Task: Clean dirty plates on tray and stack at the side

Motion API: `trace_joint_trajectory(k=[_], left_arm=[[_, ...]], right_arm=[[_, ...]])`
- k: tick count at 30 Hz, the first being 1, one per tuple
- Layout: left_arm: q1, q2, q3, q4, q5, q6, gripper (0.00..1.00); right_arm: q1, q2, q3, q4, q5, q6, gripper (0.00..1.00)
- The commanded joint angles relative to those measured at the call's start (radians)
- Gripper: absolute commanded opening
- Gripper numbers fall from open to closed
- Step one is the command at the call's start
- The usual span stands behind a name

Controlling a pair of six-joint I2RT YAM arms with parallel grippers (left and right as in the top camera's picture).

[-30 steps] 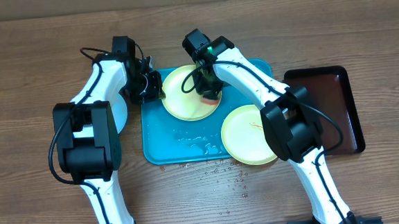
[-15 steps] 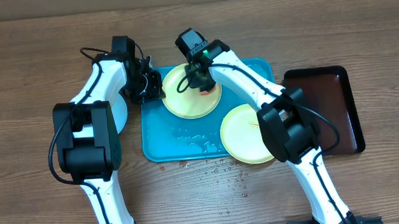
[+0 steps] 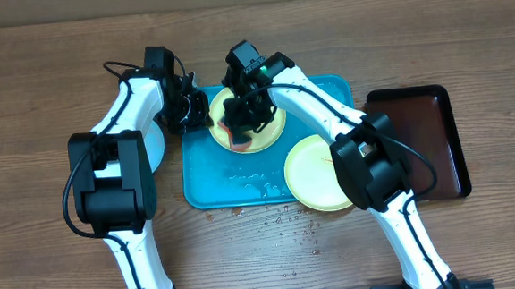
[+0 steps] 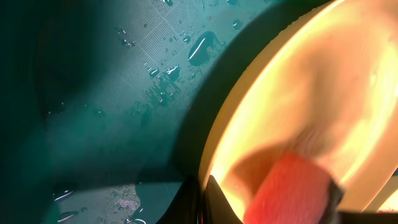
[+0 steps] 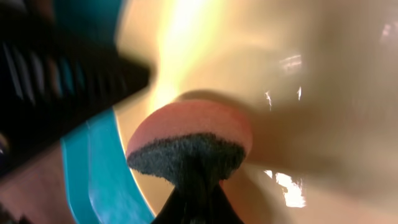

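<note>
Right end effector (image 3: 249, 118) is clamped on a pink sponge (image 5: 189, 130) with a dark scouring face, pressed onto the yellow plate (image 3: 221, 106) at the upper middle of the wet tray (image 3: 215, 187). Left end effector (image 3: 197, 112) grips the same plate at its left rim, one finger on each side of the edge. A second yellow plate (image 3: 317, 172) overlaps the tray's lower right corner, and a pale blue plate (image 3: 155, 146) lies on the table (image 3: 39, 86) left of the tray, partly under the left arm.
</note>
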Motion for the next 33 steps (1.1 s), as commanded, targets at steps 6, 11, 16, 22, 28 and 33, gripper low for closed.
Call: trace_joint_trajectory(k=[6,11,16,22,28,33], left_arm=[[0.005,0.01,0.001,-0.001,0.002,0.002,0.04],[0.005,0.01,0.001,0.0,0.0,0.002,0.04],[0.005,0.01,0.001,-0.002,-0.019,0.005,0.04],[0.005,0.01,0.001,-0.017,-0.049,0.005,0.04],[0.005,0.01,0.001,-0.019,-0.05,0.004,0.04],[0.005,0.01,0.001,-0.018,-0.05,0.004,0.04]], right_arm=[[-0.058,0.014,0.01,-0.127,0.266,-0.061,0.04],[-0.085,0.014,0.01,-0.124,0.446,-0.065,0.04],[-0.089,0.014,0.01,-0.094,0.564,-0.064,0.04],[-0.085,0.014,0.01,0.018,0.57,-0.052,0.04],[-0.063,0.014,0.01,0.121,0.325,-0.053,0.04],[-0.027,0.014,0.009,0.13,0.133,-0.053,0.04]])
